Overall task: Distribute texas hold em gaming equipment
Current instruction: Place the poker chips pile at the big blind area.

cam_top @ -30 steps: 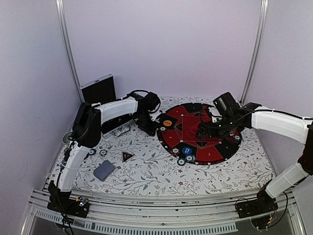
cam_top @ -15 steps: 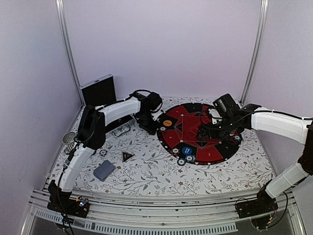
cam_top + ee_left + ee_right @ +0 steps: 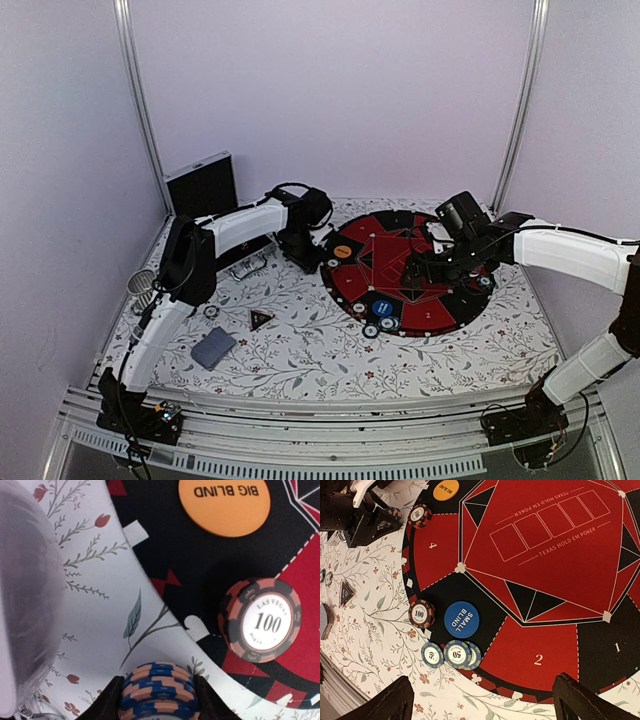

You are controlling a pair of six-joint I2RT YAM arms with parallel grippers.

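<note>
My left gripper (image 3: 159,700) is opening around a short stack of blue-and-orange chips (image 3: 159,687), low over the floral cloth just off the round mat's left edge (image 3: 303,255). Beyond it on the mat lie the orange BIG BLIND disc (image 3: 224,505) and a black-and-salmon 100 chip stack (image 3: 261,620). My right gripper (image 3: 480,700) is open and empty above the mat (image 3: 415,270). Below it are the blue SMALL BLIND disc (image 3: 461,619), another 100 stack (image 3: 421,613) and three teal 50 chips (image 3: 457,653). A grey-blue card deck (image 3: 213,347) lies at the front left.
The red-and-black round mat (image 3: 440,315) fills the table's right half. A black silver-edged case (image 3: 201,183) stands at the back left. A black triangle marker (image 3: 261,319) and loose chips (image 3: 211,311) lie on the cloth. A blurred pale rounded object (image 3: 25,605) sits left of my left gripper.
The left gripper has shifted slightly toward the mat with the chips between its fingers. The right arm has barely moved.
</note>
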